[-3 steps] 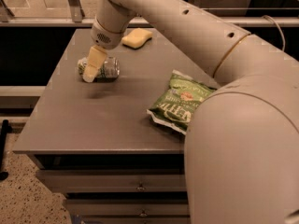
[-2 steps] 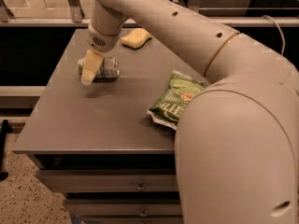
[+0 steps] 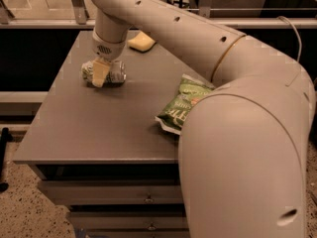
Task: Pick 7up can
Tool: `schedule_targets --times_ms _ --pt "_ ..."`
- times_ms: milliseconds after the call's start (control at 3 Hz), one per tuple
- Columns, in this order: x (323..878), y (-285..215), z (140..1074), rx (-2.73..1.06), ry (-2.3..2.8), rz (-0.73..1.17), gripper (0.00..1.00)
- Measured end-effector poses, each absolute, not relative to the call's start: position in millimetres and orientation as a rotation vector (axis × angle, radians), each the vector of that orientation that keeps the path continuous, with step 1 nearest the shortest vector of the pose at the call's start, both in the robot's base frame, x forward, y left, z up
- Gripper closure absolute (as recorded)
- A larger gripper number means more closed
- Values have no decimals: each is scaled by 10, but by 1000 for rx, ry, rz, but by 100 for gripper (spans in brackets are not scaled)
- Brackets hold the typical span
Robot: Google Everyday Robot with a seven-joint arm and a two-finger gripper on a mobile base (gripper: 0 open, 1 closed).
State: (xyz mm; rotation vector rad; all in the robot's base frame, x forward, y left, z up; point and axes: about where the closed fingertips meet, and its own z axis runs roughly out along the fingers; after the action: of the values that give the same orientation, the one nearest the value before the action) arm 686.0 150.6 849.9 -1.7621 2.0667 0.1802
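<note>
The 7up can [image 3: 117, 74] lies on its side on the far left part of the grey table [image 3: 99, 128]; it is silver-white with green lettering. My gripper [image 3: 101, 76] reaches down from the arm straight onto the can and straddles its middle, with a pale yellow part of it covering the can's front. The can rests on the table top. The middle of the can's near side is hidden behind the gripper.
A green chip bag [image 3: 184, 103] lies at the table's right, partly behind my arm's large forearm [image 3: 242, 152]. A yellow sponge-like object [image 3: 141, 42] sits at the table's back edge. Drawers [image 3: 148, 200] are below the front edge. A rail runs behind.
The gripper has stayed at the can, which has not moved. The arm's elbow and forearm have swung left toward the middle of the view.
</note>
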Motion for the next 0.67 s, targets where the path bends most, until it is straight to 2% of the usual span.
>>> schedule_targets --times_ms 333,667 --pt "6874 1476 8566 -1748 2059 172 62" --pt "6935 1437 8934 -1664 1963 263 92"
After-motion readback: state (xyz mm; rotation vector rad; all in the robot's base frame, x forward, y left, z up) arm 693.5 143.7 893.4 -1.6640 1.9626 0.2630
